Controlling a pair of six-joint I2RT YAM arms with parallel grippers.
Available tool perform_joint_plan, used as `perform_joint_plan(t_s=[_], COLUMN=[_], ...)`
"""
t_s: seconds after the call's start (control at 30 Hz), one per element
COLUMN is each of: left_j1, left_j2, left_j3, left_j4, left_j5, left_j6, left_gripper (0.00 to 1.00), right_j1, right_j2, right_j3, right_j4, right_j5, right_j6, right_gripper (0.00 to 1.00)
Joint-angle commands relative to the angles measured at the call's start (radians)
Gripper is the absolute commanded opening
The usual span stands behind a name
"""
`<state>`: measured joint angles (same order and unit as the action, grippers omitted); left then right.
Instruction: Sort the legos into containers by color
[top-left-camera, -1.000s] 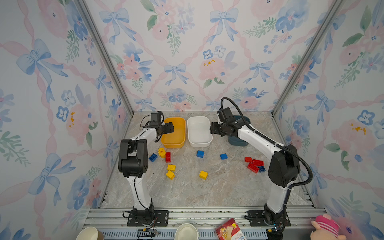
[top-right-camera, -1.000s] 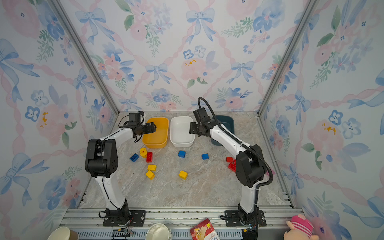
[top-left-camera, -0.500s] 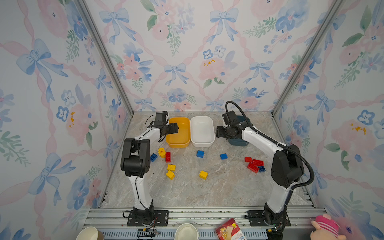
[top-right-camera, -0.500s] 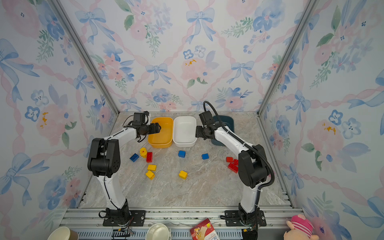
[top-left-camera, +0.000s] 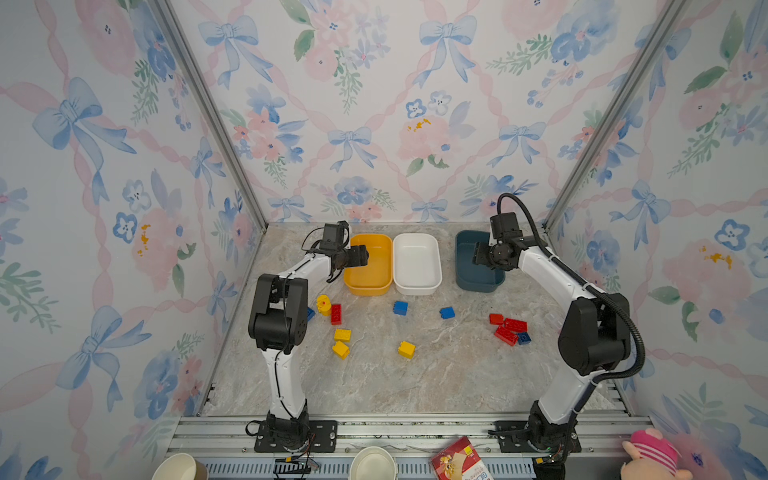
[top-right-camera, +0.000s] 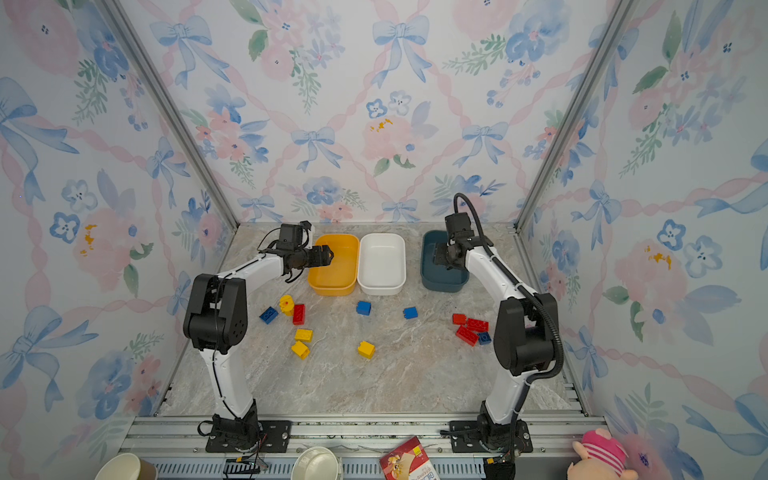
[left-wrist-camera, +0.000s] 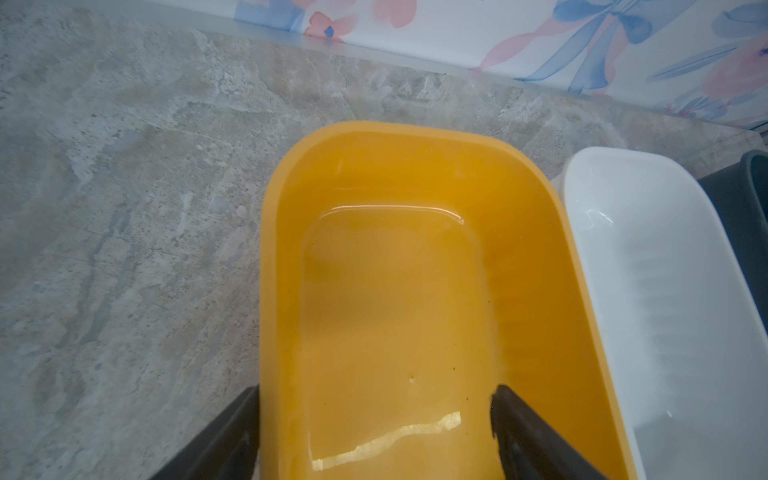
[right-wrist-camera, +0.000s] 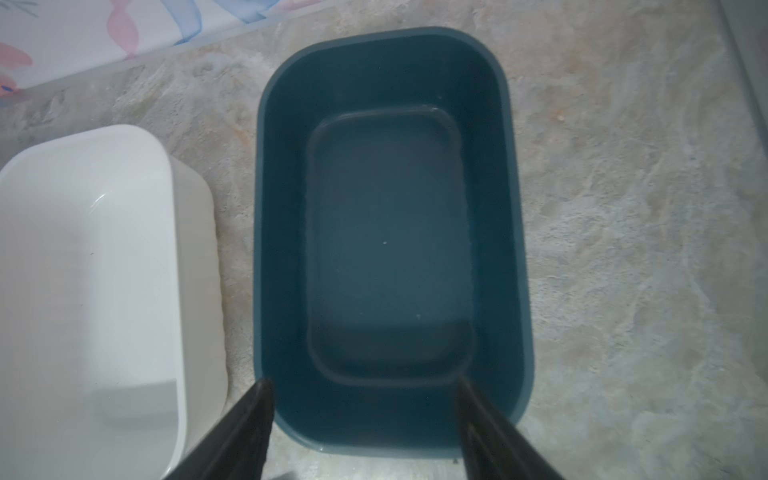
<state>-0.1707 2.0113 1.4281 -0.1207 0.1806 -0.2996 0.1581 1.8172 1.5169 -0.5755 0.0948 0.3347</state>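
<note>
Legos (top-left-camera: 406, 349) lie scattered, unsorted, on the tabletop (top-left-camera: 415, 386): light, rigid, slick bricks, probably best pinched across flat sides; one blue brick (top-left-camera: 311, 314) is half hidden behind the left arm (top-left-camera: 278, 316). Beyond, the left pincer (left-wrist-camera: 374, 390) stands apart astride the yellow tub (top-left-camera: 368, 289) wall, the right pincer (right-wrist-camera: 363, 380) apart over the teal tub (top-left-camera: 469, 282); both empty.

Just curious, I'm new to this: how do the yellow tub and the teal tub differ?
Colour: the yellow tub is bright orange-yellow, the teal tub dark blue-green. Position: the yellow tub sits tight beside the white tub; the teal tub stands apart across bare table. Both are same-shaped and empty.
</note>
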Motion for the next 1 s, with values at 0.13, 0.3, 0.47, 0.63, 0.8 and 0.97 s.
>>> perform_joint_plan(t_s=[0.13, 0.3, 0.47, 0.63, 0.8, 0.97], left_j1=[-0.006, -0.004, 0.001, 0.008, 0.023, 0.032], left_j2=[0.017, 0.011, -0.012, -0.045, -0.087, -0.129], left_j3=[0.018, 0.016, 0.015, 0.018, 0.015, 0.009], left_j4=[0.002, 0.002, 0.002, 0.003, 0.004, 0.004], left_j5=[0.002, -0.003, -0.007, -0.009, -0.013, -0.014], left_j6=[-0.013, -0.017, -0.023, -0.031, -0.044, -0.05], left_gripper=[0.87, 0.88, 0.89, 0.9, 0.91, 0.91], right_j1=[-0.103, -0.147, -0.159, -0.157, -0.156, -0.148], right_j2=[0.083, 0.167, 0.201, 0.206, 0.225, 0.238], right_j3=[0.02, 0.059, 0.06, 0.036, 0.036, 0.04], right_j4=[-0.03, -0.035, -0.012, 0.042, 0.052, 0.052], right_j5=[-0.003, -0.035, -0.045, -0.071, -0.073, -0.072], right_j6=[-0.075, -0.098, -0.119, -0.141, -0.167, -0.189], right_gripper=[0.7, 0.62, 0.53, 0.45, 0.35, 0.24])
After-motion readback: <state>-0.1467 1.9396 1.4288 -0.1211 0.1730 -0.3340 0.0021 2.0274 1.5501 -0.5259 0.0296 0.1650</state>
